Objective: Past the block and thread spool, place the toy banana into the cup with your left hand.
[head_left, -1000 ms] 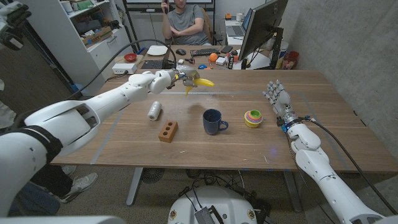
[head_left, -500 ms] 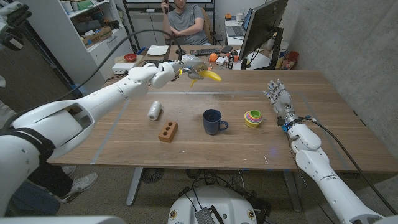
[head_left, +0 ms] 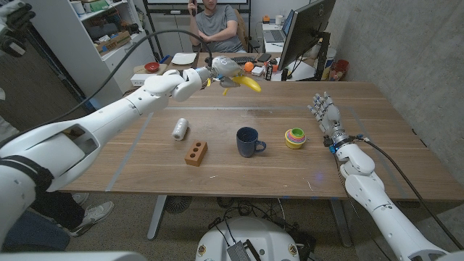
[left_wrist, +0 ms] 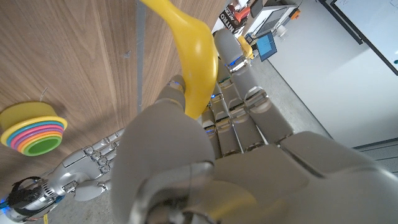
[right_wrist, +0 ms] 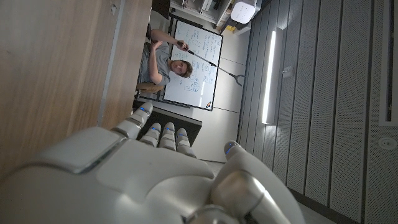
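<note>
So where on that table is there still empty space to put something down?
Bare wood lies along the table near edge and between spool and far edge. It's crowded mid-table: spool, block, cup, stacked rings.

One toy banana [head_left: 243, 83] is in view, yellow, held in the left hand [head_left: 217, 72]. There are two robot hands: that one, and the right hand [head_left: 324, 114] with nothing in it and its fingers [head_left: 317, 106] apart. On the wooden worktop [head_left: 377, 145] there is one dark blue cup [head_left: 248, 141], one brown block [head_left: 196, 153] with three holes in its side, one white thread spool [head_left: 180, 129], and one stack of rainbow-coloured rings [head_left: 294, 137]. One person [head_left: 217, 27] sits behind the worktop, at a desk that carries one black keyboard [head_left: 238, 61] and one dark monitor [head_left: 304, 32].
</note>
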Available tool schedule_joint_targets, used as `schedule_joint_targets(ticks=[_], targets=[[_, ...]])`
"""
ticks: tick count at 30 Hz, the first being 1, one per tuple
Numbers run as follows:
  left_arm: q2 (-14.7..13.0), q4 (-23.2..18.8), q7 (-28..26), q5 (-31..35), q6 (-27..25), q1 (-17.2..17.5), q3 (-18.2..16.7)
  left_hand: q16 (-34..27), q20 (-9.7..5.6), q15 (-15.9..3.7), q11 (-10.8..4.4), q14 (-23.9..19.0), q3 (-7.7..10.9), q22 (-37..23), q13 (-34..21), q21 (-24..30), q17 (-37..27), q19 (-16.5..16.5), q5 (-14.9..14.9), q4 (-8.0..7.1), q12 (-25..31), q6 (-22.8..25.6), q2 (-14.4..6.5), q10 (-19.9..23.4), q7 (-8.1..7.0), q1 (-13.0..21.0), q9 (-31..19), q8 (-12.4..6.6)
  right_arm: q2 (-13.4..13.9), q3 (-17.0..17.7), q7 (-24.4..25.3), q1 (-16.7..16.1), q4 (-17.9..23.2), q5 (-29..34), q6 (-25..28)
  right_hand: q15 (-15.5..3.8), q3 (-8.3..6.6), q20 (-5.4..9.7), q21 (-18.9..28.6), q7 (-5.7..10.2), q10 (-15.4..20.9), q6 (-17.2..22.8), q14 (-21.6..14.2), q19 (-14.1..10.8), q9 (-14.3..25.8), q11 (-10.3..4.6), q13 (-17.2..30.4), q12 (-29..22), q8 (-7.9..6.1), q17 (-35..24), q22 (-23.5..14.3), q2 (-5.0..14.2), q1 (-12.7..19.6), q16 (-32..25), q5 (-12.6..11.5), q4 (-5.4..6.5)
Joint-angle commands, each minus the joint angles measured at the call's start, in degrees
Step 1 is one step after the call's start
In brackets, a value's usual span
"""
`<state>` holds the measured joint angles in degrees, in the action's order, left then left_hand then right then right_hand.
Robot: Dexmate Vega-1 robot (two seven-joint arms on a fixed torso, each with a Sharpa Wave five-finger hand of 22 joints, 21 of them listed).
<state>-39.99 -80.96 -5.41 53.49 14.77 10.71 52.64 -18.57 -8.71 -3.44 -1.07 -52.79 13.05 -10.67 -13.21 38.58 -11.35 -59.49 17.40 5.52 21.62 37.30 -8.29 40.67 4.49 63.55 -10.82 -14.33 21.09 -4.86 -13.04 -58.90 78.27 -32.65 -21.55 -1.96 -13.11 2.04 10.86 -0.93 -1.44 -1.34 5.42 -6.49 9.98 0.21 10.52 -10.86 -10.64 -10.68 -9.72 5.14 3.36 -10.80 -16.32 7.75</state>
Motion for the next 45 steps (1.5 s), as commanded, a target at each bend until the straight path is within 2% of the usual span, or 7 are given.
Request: schedule_joint_targets(ticks=[1, 8, 9, 27, 37, 40, 45], targets=[[-3.5, -6.6, -3.4, 3.6, 1.6, 3.0, -4.1, 0.3, -0.08, -9.15, -4.82, -4.3, 3.84, -0.2, -0.2, 0.4, -0.3, 0.5, 0.0, -0.76, -0.1, 1.3, -0.6, 4.7, -0.59, 0.8, -0.1, 0.18, 0.3, -0.5, 1.1, -0.5, 1.8, 0.9, 0.0, 0.08, 0.11, 0.71, 0.3, -0.16, 0.1, 0.4, 0.0, -0.3, 0.2, -0.06, 0.1, -0.1, -0.1, 0.0, -0.1, 0.31, 0.6, -0.2, -0.3, -0.04], [-5.4, -10.2, -4.6, 6.9, 2.9, 4.2, -5.7, 0.5, -0.03, -9.21, -4.83, -4.3, 4.1, -0.2, -0.4, 0.4, -0.4, 1.3, -0.2, -0.66, -0.3, 1.5, -0.4, 4.7, -1.19, 0.8, -0.1, 0.5, 0.3, -0.8, 2.2, -1.4, 3.2, 1.0, -0.2, 0.02, 0.15, 0.77, 0.3, -0.13, 0.1, 0.4, 0.0, -0.3, 0.2, -0.08, 0.1, -0.1, -0.09, 0.0, -0.1, 0.31, 0.6, -0.2, -0.3, -0.03], [-5.7, -10.7, -5.2, 8.0, 2.9, 4.4, -5.8, 0.7, -0.03, -9.23, -5.32, -4.2, 4.18, -0.3, -0.4, 0.5, -0.5, 1.4, -0.3, -0.61, -0.5, 1.5, -0.4, 4.5, -1.28, 0.9, -0.1, 0.57, 0.3, -0.7, 2.4, -1.5, 3.4, 0.9, -0.1, 0.05, 0.15, 0.73, 0.3, -0.17, 0.1, 0.4, 0.0, -0.3, 0.2, -0.05, 0.1, -0.1, -0.09, 0.0, -0.1, 0.31, 0.6, -0.1, -0.3, -0.03], [-8.4, -18.1, -13.0, 17.3, 7.5, 5.8, -7.2, 1.2, 0.01, -9.34, -5.72, -4.2, 4.69, -0.3, -0.7, 0.6, -0.7, 2.4, -0.6, -0.2, -0.9, 1.9, -0.1, 4.6, -1.92, 1.2, -0.2, 1.04, 0.5, -0.8, 4.3, -3.8, 5.1, 0.5, -2.0, 0.08, 0.27, 0.72, 0.3, -0.27, 0.1, 0.4, -0.1, -0.3, 0.3, 0.06, 0.1, -0.1, -0.1, 0.0, -0.1, 0.31, 0.7, -0.2, -0.3, -0.03], [-10.0, -21.9, -16.5, 24.1, 7.0, 7.2, -7.8, 1.3, -0.13, -9.36, -5.93, -4.2, 4.89, -0.4, -0.8, 0.8, -0.8, 2.7, -0.7, -0.07, -1.1, 2.1, 0.0, 4.6, -2.22, 1.3, -0.2, 1.19, 0.8, -1.0, 4.4, -4.3, 5.7, 0.1, -2.2, 0.08, 0.33, 0.72, 0.3, -0.27, 0.2, 0.5, -0.1, -0.4, 0.3, 0.01, 0.1, -0.2, -0.11, 0.0, -0.1, 0.31, 0.7, -0.2, -0.3, -0.03], [-11.3, -23.9, -18.0, 29.0, 5.9, 7.6, -7.5, 1.4, -0.12, -9.41, -6.02, -4.2, 4.96, -0.4, -0.9, 0.8, -0.9, 2.9, -0.8, 0.02, -1.1, 2.2, 0.0, 4.6, -2.49, 1.3, -0.2, 1.25, 0.9, -1.1, 4.5, -4.5, 5.9, -0.1, -2.3, 0.03, 0.34, 0.77, 0.3, -0.25, 0.2, 0.5, -0.1, -0.4, 0.3, -0.02, 0.1, -0.2, -0.11, 0.0, -0.1, 0.31, 0.7, -0.2, -0.3, -0.03], [-12.8, -25.4, -19.8, 30.5, 6.5, 7.9, -7.9, 1.6, -0.1, -9.41, -6.08, -4.1, 5.05, -0.4, -1.0, 0.8, -0.9, 3.3, -0.9, 0.15, -1.3, 2.1, 0.2, 4.6, -2.92, 1.4, -0.2, 1.41, 1.1, -1.0, 4.7, -4.9, 6.3, -0.1, -2.6, 0.03, 0.36, 0.76, 0.3, -0.28, 0.2, 0.5, -0.2, -0.4, 0.3, 0.01, 0.1, -0.1, -0.11, 0.0, -0.1, 0.32, 0.7, -0.2, -0.3, -0.03]])
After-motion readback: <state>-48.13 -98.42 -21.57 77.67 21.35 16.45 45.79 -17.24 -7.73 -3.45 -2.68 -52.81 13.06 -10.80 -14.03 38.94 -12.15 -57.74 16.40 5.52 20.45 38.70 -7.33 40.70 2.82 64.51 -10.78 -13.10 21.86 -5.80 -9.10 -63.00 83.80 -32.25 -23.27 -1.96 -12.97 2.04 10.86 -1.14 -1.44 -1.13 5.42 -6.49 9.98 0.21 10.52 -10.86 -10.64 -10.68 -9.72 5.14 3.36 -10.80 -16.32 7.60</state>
